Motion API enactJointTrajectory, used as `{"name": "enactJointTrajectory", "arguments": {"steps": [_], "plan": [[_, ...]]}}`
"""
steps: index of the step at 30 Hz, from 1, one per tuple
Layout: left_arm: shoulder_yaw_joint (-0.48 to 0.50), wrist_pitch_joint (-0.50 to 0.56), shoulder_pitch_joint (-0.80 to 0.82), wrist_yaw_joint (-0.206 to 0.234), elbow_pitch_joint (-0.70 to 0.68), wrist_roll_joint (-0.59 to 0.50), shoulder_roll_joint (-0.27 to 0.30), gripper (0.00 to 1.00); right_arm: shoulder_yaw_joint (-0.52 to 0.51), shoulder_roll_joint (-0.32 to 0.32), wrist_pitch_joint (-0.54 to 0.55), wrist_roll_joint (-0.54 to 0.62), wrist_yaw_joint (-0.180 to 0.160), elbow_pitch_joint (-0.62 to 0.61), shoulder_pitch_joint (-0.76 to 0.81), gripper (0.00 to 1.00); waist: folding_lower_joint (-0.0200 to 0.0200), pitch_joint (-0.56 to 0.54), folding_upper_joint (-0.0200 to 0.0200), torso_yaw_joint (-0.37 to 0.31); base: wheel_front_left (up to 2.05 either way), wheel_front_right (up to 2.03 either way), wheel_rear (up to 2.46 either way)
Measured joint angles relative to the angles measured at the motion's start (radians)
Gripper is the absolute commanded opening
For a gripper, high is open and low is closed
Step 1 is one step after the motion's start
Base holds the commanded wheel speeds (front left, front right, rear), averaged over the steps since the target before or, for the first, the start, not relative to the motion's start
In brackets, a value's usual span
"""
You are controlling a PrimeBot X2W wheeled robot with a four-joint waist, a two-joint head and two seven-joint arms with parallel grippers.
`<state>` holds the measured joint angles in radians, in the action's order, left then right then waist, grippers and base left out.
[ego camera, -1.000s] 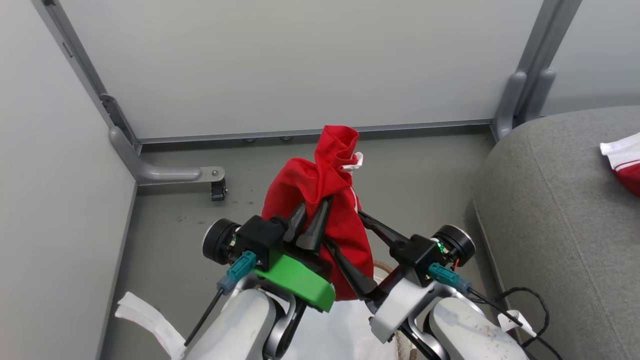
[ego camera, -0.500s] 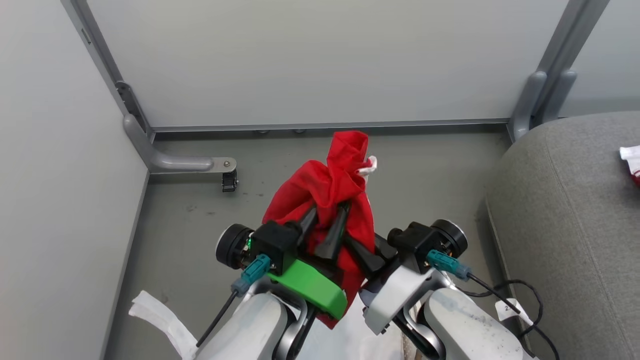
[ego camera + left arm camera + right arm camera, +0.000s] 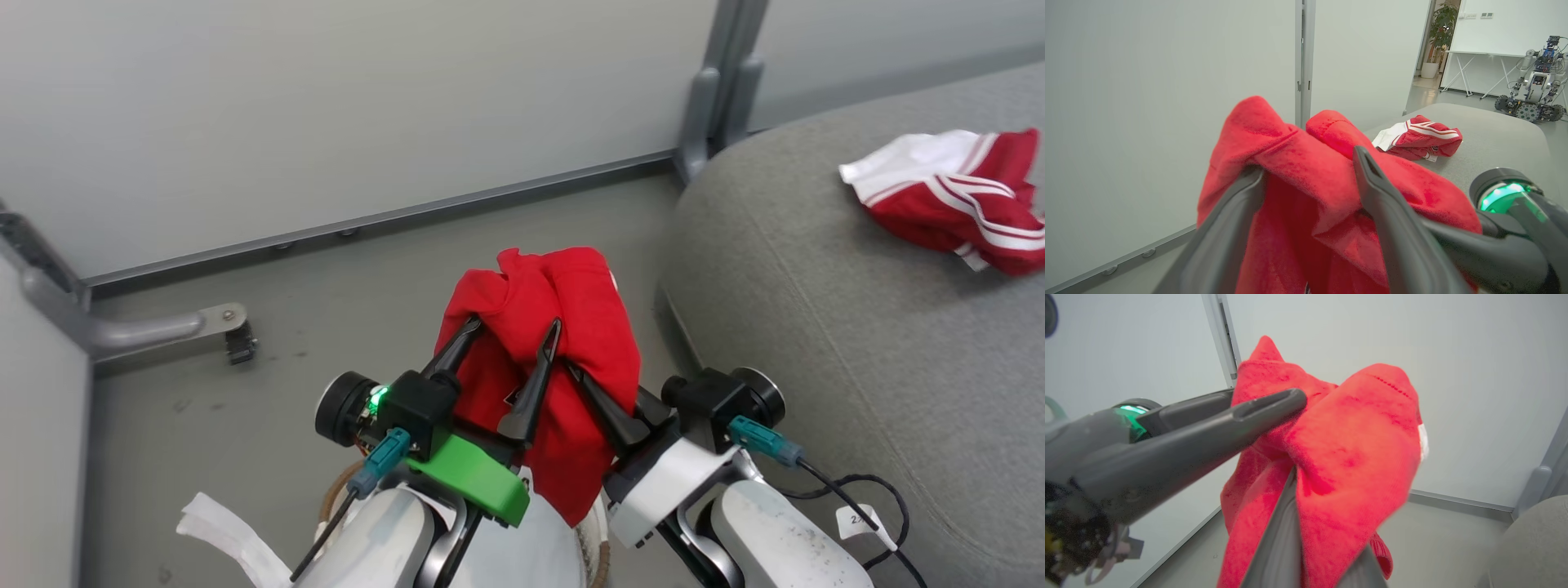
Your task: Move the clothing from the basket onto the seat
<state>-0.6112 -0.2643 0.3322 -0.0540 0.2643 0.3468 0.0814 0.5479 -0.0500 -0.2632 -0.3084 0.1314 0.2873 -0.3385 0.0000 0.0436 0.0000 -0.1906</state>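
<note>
One piece of the clothing, a striped jersey [image 3: 955, 196], lies on the far right of the seat [image 3: 816, 343], so that part is done. A second, plain red garment [image 3: 571, 302] is up in the air in front of me. It hangs above the floor, just left of the seat's rounded near edge and not yet over the cushion.

My right gripper [image 3: 584, 380] is clamped on a fold of the garment low down. My left gripper [image 3: 516, 322] has its fingers spread apart, with the cloth draped across them rather than pinched. I judge this carry about half made: the garment is out of the basket, and what is left is to swing it right and let it go on the seat.

The basket [image 3: 602, 551] sits low under my forearms, with slivers of its brown rim showing and a strip of white liner [image 3: 220, 531] hanging out at the near left. My arms cover the inside, so I cannot tell whether more clothing waits there.

Pale wall panels stand on the far side, and a metal foot with a small caster [image 3: 238, 347] rests on the floor at the left. A black cable with a tag [image 3: 857, 518] lies near the seat's side. Far beyond the seat stand another robot [image 3: 1533, 81] and a potted plant [image 3: 1440, 34].

My own open left fingers could snag the cloth, and its hanging tail may drag on the seat's side.
</note>
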Motion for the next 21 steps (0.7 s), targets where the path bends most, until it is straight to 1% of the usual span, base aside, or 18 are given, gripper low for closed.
{"name": "enactJointTrajectory", "arguments": {"steps": [6,11,14,17,21], "plan": [[0.031,0.000,-0.004,-0.016,0.017,-0.029,0.003,1.00,-0.054,0.000,0.000,0.003,0.000,-0.049,0.029,0.00,0.0000,0.014,0.0000,-0.145,0.00,0.00,0.00],[0.010,0.000,0.002,-0.044,0.034,-0.041,-0.001,1.00,-0.163,-0.003,0.000,0.020,0.000,-0.122,0.092,0.00,0.0000,0.032,0.0001,-0.254,0.00,0.00,0.00],[-0.007,0.000,0.026,-0.059,0.057,-0.042,-0.003,1.00,-0.217,-0.002,0.000,0.038,0.000,-0.165,0.134,0.00,0.0000,0.048,0.0000,-0.300,0.00,0.00,0.00],[-0.029,0.000,0.045,-0.068,0.077,-0.038,-0.009,1.00,-0.261,-0.003,0.000,0.047,0.000,-0.201,0.170,0.00,0.0000,0.069,0.0000,-0.331,0.03,0.03,0.03],[-0.038,0.000,0.048,-0.070,0.091,-0.025,-0.011,1.00,-0.279,-0.002,0.000,0.056,0.000,-0.228,0.185,0.00,0.0000,0.099,0.0000,-0.352,0.15,0.15,0.15]]}}
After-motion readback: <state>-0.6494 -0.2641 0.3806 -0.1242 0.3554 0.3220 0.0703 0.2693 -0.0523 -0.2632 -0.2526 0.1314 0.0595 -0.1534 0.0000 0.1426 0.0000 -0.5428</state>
